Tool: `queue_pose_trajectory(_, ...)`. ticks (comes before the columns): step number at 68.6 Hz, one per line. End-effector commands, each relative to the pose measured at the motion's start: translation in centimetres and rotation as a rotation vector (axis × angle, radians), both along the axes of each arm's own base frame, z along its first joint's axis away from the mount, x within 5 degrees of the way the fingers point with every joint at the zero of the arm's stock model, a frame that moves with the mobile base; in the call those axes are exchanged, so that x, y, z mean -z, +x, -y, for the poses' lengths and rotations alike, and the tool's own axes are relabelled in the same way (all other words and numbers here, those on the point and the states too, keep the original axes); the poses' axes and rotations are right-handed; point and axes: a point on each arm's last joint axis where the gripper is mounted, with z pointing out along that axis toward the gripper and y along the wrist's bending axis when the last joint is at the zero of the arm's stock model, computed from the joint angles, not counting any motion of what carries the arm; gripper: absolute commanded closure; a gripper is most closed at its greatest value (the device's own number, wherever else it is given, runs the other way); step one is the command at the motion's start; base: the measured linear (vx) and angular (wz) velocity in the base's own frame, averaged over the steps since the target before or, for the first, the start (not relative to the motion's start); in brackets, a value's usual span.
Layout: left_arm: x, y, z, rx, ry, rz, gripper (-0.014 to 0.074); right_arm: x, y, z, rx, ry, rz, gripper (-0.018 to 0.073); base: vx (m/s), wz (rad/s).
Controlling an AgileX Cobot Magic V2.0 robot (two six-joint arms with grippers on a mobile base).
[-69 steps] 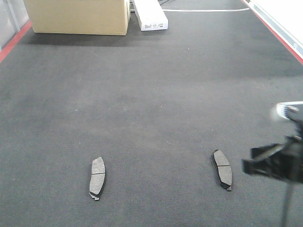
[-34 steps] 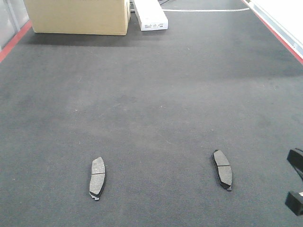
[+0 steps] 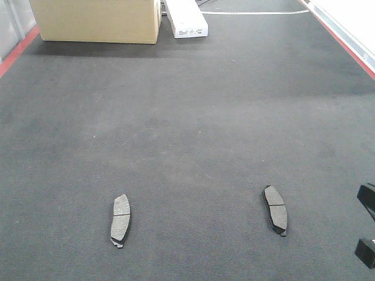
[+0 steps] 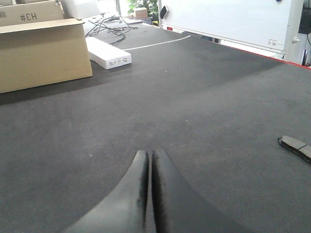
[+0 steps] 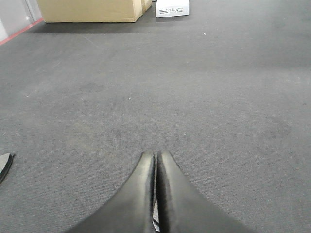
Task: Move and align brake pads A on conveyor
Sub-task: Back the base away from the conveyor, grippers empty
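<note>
Dark grey felt conveyor [image 3: 187, 129]: only the front view fully shows both left brake pad A [image 3: 120, 220] and right brake pad A [image 3: 275, 210], flat, well apart. Left wrist view: left tool [image 4: 149, 160] closed up, empty; one brake pad A [image 4: 296, 147] at right margin. Right wrist view: right tool [image 5: 156, 160] likewise; pad tip [image 5: 4, 165] at left.

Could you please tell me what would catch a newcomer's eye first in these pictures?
A small flat dark grey brake pad lies front-left on the wide dark grey felt-like conveyor belt, a matching second pad front-right, well apart. At the far end sit a large tan cardboard box and a long white carton beside it.
</note>
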Motion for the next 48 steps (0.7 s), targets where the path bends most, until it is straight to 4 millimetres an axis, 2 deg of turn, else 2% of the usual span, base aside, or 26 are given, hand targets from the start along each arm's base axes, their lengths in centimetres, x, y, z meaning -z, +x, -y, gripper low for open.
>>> queue_pose_trajectory(1, -1.30, 0.13, 0.11, 0.005, -0.037, 0.072, 0.0603, -1.50, 0.21, 0.08, 0.010, 0.006, 0.094, 0.0569, 0.00, 0.00)
queue_pose_trajectory(25, -1.30, 0.13, 0.11, 0.005, -0.037, 0.072, 0.0603, -1.50, 0.21, 0.08, 0.010, 0.006, 0.094, 0.0569, -0.02, -0.01)
queue_pose_trajectory(48, -1.30, 0.13, 0.11, 0.005, -0.037, 0.072, 0.0603, -1.51, 0.21, 0.08, 0.010, 0.007, 0.094, 0.0569, -0.21, -0.05)
